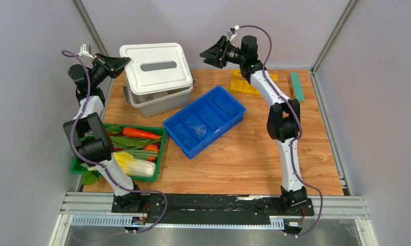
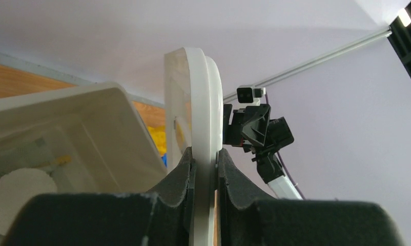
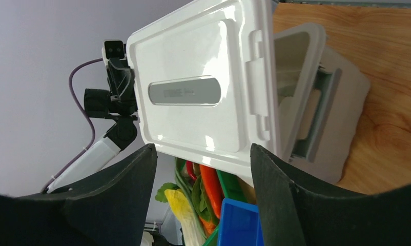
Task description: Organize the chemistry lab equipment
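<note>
Pads of your left gripper are pinched narrow on the thin rim of the white rectangular plastic lid; judging by the tilt, you are bringing it down over the pale grey plastic storage bin beneath to cover the lab gear inside. Your right gripper hangs wide open with nothing between its jaws, at 3 o'clock of the lid in the top view, facing the lid's top panel, probably ready to steady or take it.

Inside the bin at 8 o'clock of the left wrist view you can see a white disc; a faint yellowish shape beside it is too blurred to name, and the rest of the contents are covered by the lid from above. Whether the lid's far edge touches the bin, you cannot tell.

A blue compartmented plastic tray sits mid-table at 4 o'clock of the bin; one clear cup lies in it, barely showing against the blue.
</note>
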